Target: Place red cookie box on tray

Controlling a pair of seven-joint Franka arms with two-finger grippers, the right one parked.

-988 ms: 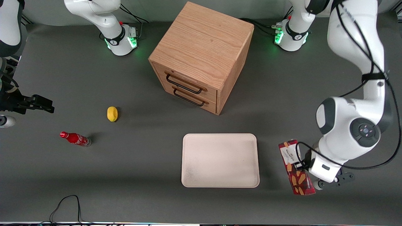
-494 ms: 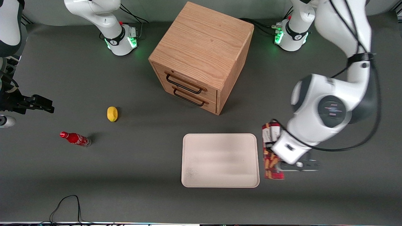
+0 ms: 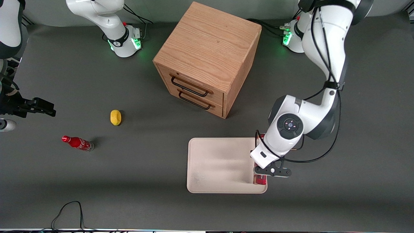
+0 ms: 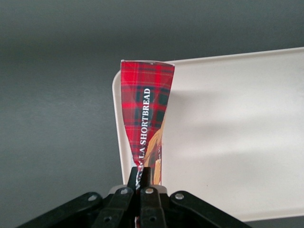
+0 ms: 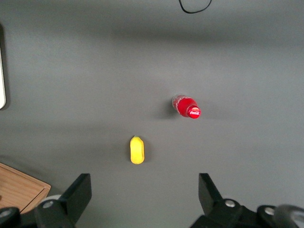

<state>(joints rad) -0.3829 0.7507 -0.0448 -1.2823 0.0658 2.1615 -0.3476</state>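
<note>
Fingers [image 4: 141, 183] clamped on red cookie box [image 4: 146, 114] over tray [image 3: 220, 161] edge nearest working arm, bare tray alongside.

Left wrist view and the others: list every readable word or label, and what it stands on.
"LA SHORTBREAD": white letters on the long tartan-red cookie box, clamped in the gripper above the cream-white tray.
Small red cola bottle: white script logo, too small to read.
No other text shows.

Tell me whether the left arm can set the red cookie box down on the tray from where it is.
Probably yes: the tool, shut on the red cookie box, hangs over the tray edge, with bare tray underneath.
</note>
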